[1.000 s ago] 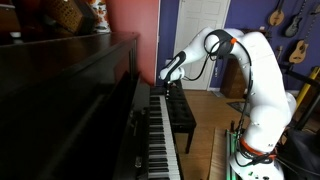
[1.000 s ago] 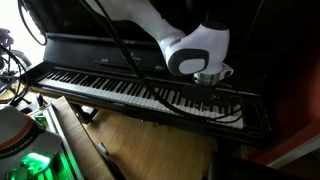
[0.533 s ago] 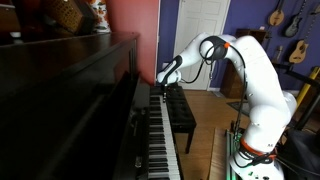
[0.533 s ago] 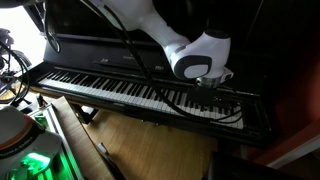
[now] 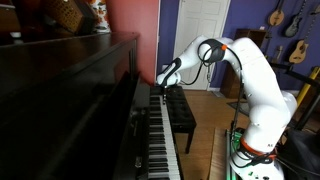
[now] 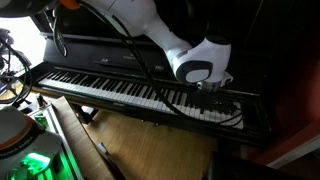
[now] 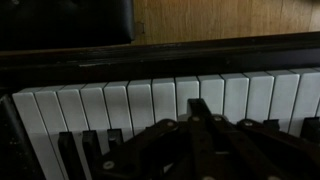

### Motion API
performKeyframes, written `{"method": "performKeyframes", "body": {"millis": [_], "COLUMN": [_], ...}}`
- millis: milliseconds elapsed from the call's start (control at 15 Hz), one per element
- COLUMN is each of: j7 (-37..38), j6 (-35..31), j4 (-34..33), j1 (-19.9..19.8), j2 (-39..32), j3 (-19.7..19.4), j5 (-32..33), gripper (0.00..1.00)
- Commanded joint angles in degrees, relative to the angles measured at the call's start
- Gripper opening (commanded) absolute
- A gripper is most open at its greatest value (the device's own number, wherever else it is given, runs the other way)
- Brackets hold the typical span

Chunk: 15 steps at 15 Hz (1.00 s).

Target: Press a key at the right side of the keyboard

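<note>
So up close in the wrist view, the gripper [image 7: 197, 112] is seen pinched together into one dark tip with nothing held in it. That makes sense, since a single narrow point is what's wanted for poking one key rather than mashing two. That tip is lined up over a white key of the keyboard [image 7: 140, 100], just past the ends of the black keys. Whether the key is actually being touched can't be made out, it's too dim. In an exterior view the gripper [image 6: 212, 88] is pointed straight down over the far right stretch of the keyboard [image 6: 110, 88], which is laid out along the front of the dark glossy piano [image 6: 150, 52]. So the task's spot looks reached and only the push down is probably left. Further out, the arm [image 5: 262, 85] is stretched across from its base beside the padded bench [image 5: 180, 112], presumably to clear it. Guitars [image 5: 285, 18] are hung on the back wall.
</note>
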<state>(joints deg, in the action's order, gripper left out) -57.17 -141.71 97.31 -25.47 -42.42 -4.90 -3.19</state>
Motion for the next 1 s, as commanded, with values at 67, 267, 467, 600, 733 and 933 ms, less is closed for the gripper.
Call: {"method": "performKeyframes", "body": {"millis": [67, 267, 467, 600, 733, 933], "j7": [-0.96, -1.00, -1.00, -1.01, -1.01, -0.99], "j6": [1.20, 0.95, 0.78, 0.89, 1.05, 1.16], "j4": [-2.00, -2.55, -2.98, -3.24, -3.51, -3.98], "j1": [-1.44, -1.38, -1.43, -1.45, -1.45, -1.50], "j2": [-1.93, -2.67, -3.08, -3.37, -3.71, -4.25], "j3": [1.12, 1.00, 0.90, 0.93, 1.01, 1.03], "j5": [0.48, 0.73, 0.91, 0.99, 1.02, 1.05], "gripper": [0.00, 0.00, 0.00, 0.00, 0.00, 0.00]}}
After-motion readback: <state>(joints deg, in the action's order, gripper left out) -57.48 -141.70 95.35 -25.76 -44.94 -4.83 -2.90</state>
